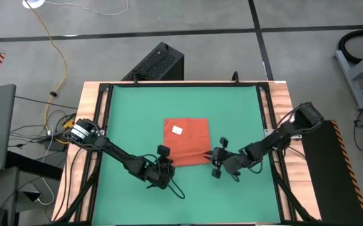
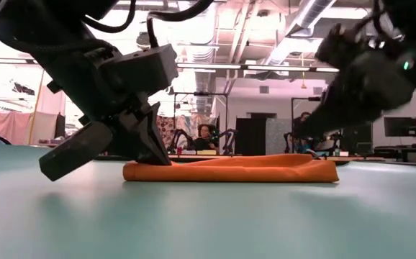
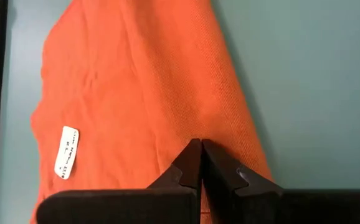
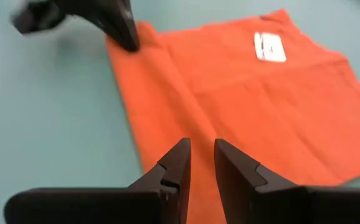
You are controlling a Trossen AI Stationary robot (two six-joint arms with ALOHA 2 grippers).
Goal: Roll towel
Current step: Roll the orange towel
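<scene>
Soft orange-red towel [image 1: 186, 142] with a small white tag [image 1: 177, 130], lying flat mid-way across the green mat [image 1: 137, 119], not rolled yet. Looks light and floppy, so probably bunches or slides instead of rolling neatly. Best bet: pinch the near edge at both corners, then turn it over evenly. Left gripper [image 3: 201, 163] fully closed, tips pressed on the near edge of the cloth, can't tell whether any fabric is actually caught. Right gripper [image 4: 202, 163] slightly parted over the other near corner, nothing visibly between the fingers. Easy to snag only one layer here.
</scene>
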